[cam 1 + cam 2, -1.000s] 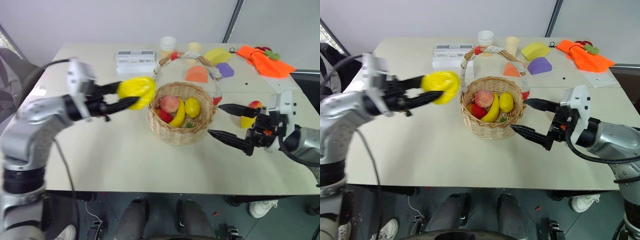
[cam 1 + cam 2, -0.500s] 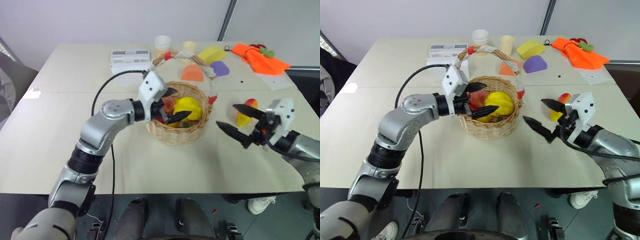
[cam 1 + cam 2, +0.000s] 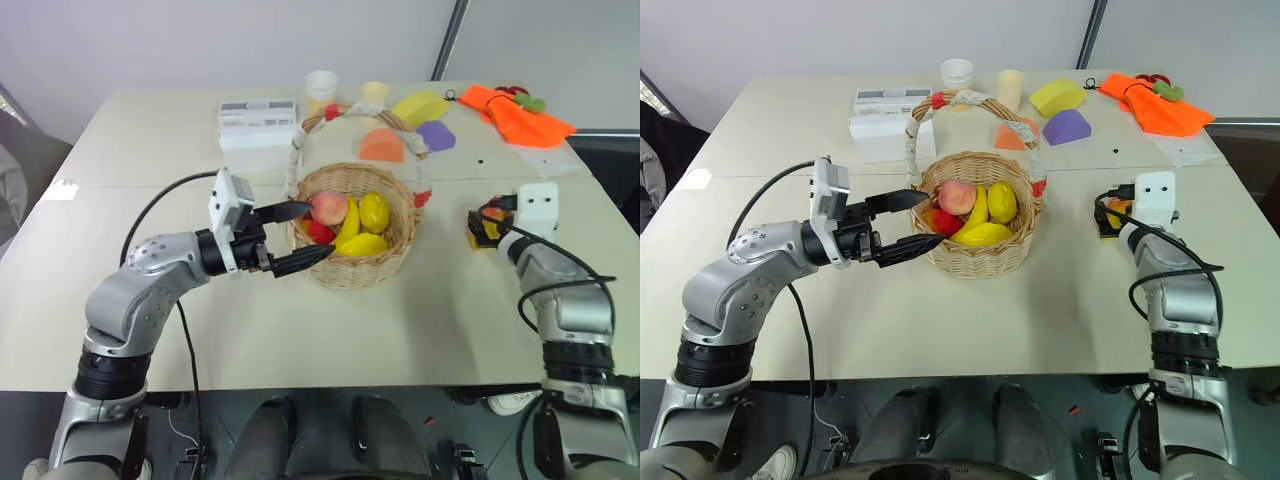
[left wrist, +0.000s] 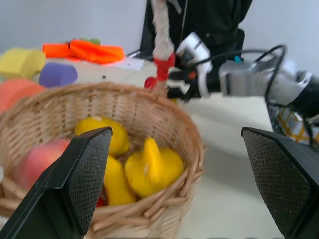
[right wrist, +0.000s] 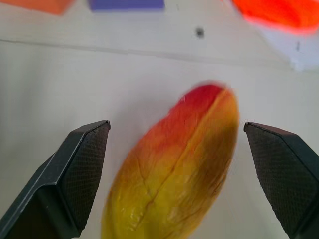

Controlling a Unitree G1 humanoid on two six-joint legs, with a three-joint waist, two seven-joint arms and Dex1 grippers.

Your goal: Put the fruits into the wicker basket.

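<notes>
The wicker basket (image 3: 350,272) stands mid-table, and the yellow ribbed fruit (image 3: 365,244) lies inside it at the front. My left gripper (image 3: 298,237) is open and level just left of the basket's rim, with nothing between its fingers. The left wrist view looks over the rim at the ribbed fruit (image 4: 149,167). The red-and-yellow mango (image 5: 174,174) lies on the table at the right. My right gripper (image 5: 174,130) is open around it, one finger on each side and not touching it. From the head, the wrist housing hides most of the mango (image 3: 1114,214).
A peach (image 3: 328,208), a banana (image 3: 347,228) and a lemon (image 3: 374,211) also lie in the basket. At the back are a white box (image 3: 257,115), two cups (image 3: 325,86), orange (image 3: 382,147), yellow (image 3: 420,105) and purple (image 3: 437,135) blocks, and an orange cloth (image 3: 515,110).
My left gripper carried the yellow ribbed fruit over the basket, opened and dropped it in, then drew back left. My right gripper swung forward and down until its fingers straddled the mango.
</notes>
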